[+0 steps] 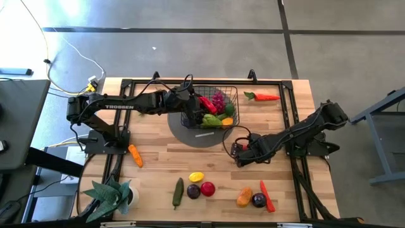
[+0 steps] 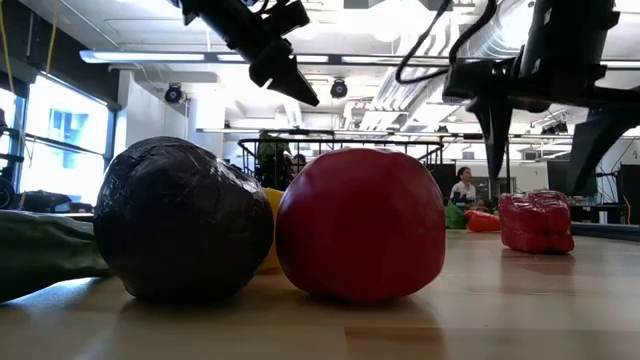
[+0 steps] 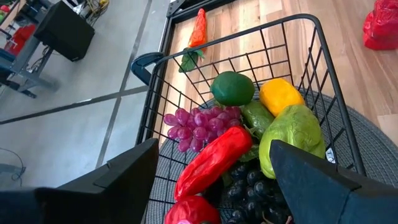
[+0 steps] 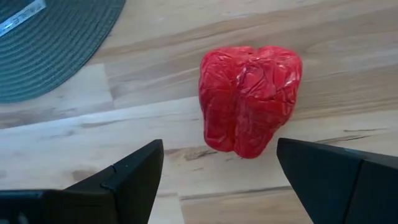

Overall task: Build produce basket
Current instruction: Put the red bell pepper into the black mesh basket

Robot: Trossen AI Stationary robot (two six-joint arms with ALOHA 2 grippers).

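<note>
Basket (image 1: pixel 212 107) sits on the grey mat (image 1: pixel 190 135), mid-table toward the far edge, holding grapes (image 3: pixel 196 124), a long red pepper (image 3: pixel 211 160), a lime-like green ball (image 3: pixel 232 88) and other produce. Left gripper (image 3: pixel 211 177) hangs over the basket's left side, fingers spread, empty. Right gripper (image 4: pixel 217 171) is low over a red bell pepper (image 4: pixel 250 109) just right of the mat, jaws wide; contact unclear, probably none.
</note>
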